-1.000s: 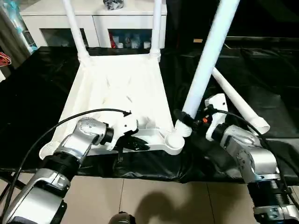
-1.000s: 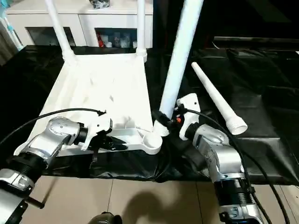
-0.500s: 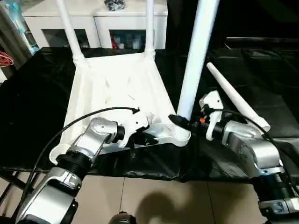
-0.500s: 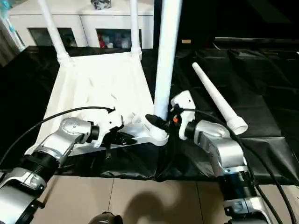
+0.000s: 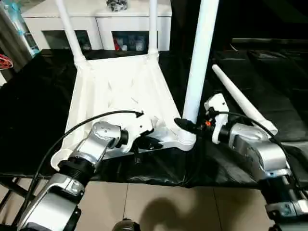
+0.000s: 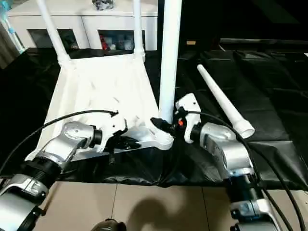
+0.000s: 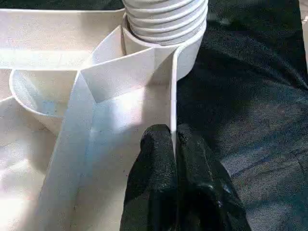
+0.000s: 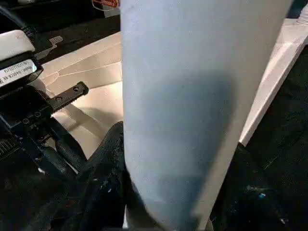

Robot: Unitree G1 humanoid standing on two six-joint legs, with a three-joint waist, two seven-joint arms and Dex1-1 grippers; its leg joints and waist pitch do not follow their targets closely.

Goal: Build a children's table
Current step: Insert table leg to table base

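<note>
The children's table (image 5: 120, 91) lies upside down on a work tabletop draped in black cloth (image 5: 33, 110), its white ribbed underside up. Two legs (image 5: 67, 29) stand in the far corner sockets. The left claw (image 7: 174, 144) is pinched closed on a thin rib at the near edge. Just right of it, the right claw (image 5: 183, 125) is closed around a third leg (image 5: 199, 53), upright in the near right socket — the left wrist view shows its threaded end seated there. A fourth leg (image 5: 243, 98) lies loose on the cloth further right. Behind stands a white cabinet (image 5: 103, 24) with glass doors; pale floor tiles (image 5: 159, 202) run below — the right wrist view shows the left claw's body beyond the leg.
</note>
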